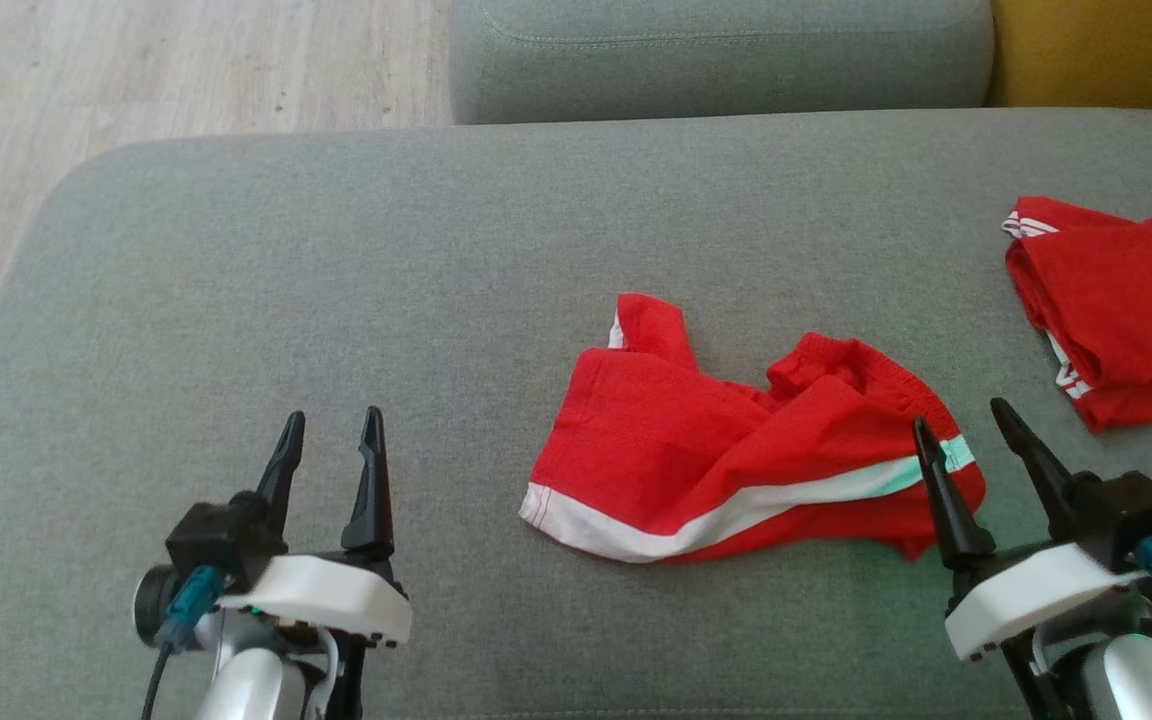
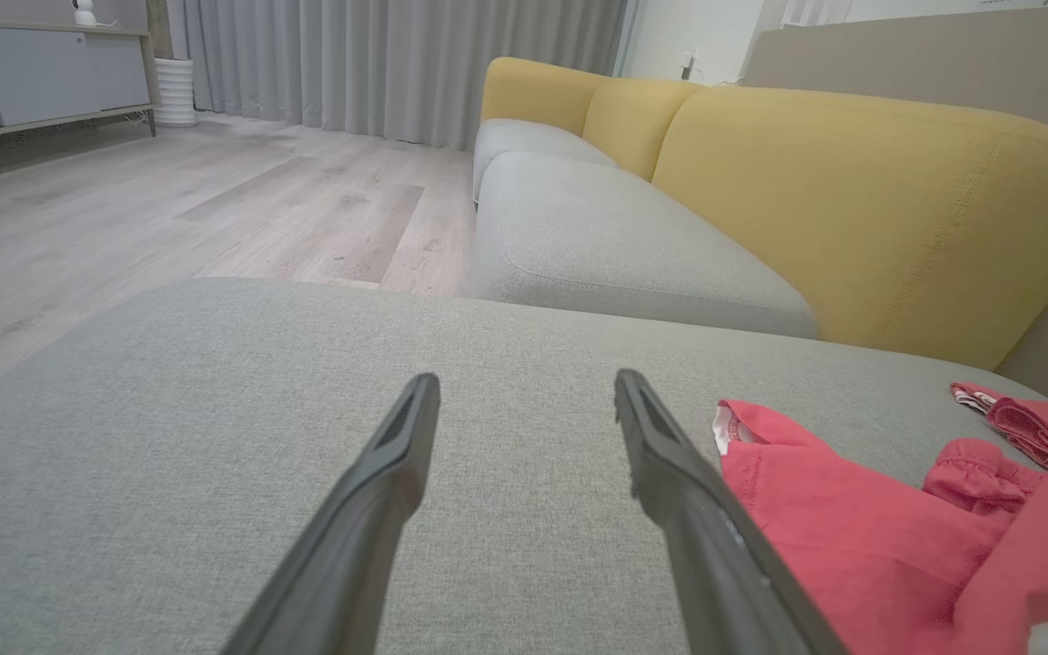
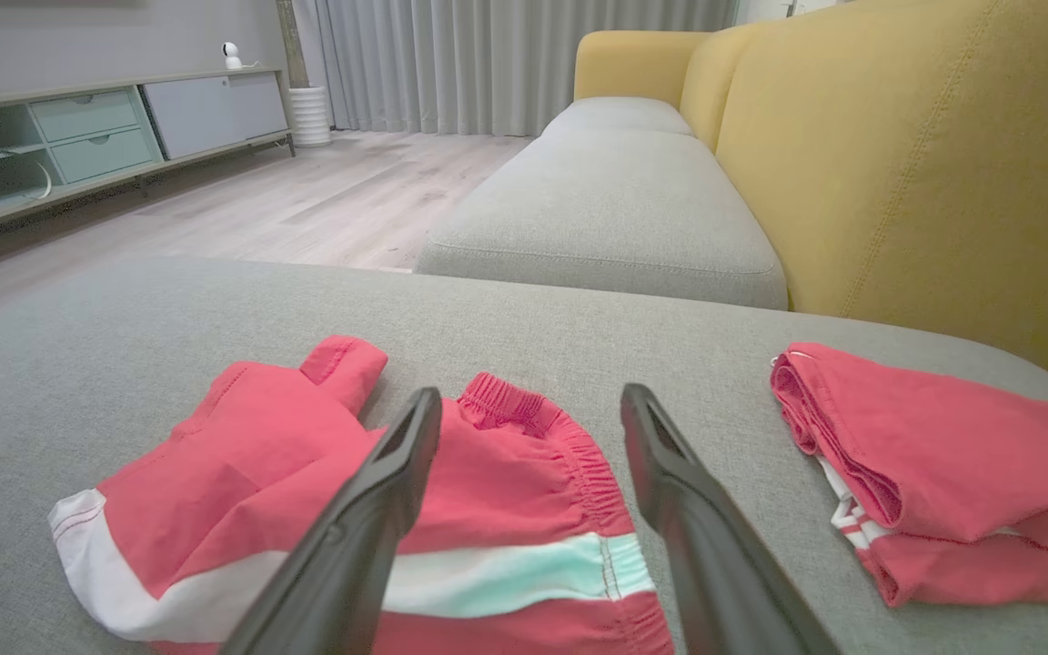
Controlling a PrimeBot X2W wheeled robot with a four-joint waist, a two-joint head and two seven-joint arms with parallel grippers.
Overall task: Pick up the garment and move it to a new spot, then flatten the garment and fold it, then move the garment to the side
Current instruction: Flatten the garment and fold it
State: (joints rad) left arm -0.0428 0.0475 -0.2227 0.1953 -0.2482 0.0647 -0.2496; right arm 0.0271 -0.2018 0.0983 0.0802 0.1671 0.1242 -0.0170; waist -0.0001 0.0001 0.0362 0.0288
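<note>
Left arm: the left gripper sits low at the near left, fingers pointing away from the robot over bare cushion. Its jaws are spread, with nothing between them. In the left wrist view the fingers frame plain grey fabric, with the shorts off to their right.

Right arm: the right gripper is at the near right, its fingers tilted slightly left. Its jaws are released and parted, gripping nothing. The left fingertip overlaps the waistband end of the red shorts in the head view; contact cannot be told. The right wrist view looks down over the elastic waistband.

Task item: the shorts lie crumpled at the middle of the grey seat cushion, slightly right of centre. The white-and-mint side stripe faces the robot and one leg corner is flipped up at the far side.

Room: there is a wide bare area of cushion left of the shorts. A folded red garment is at the far right, apart from the shorts. The cushion's left edge drops to wooden floor. A second grey seat and a yellow backrest lie beyond.
</note>
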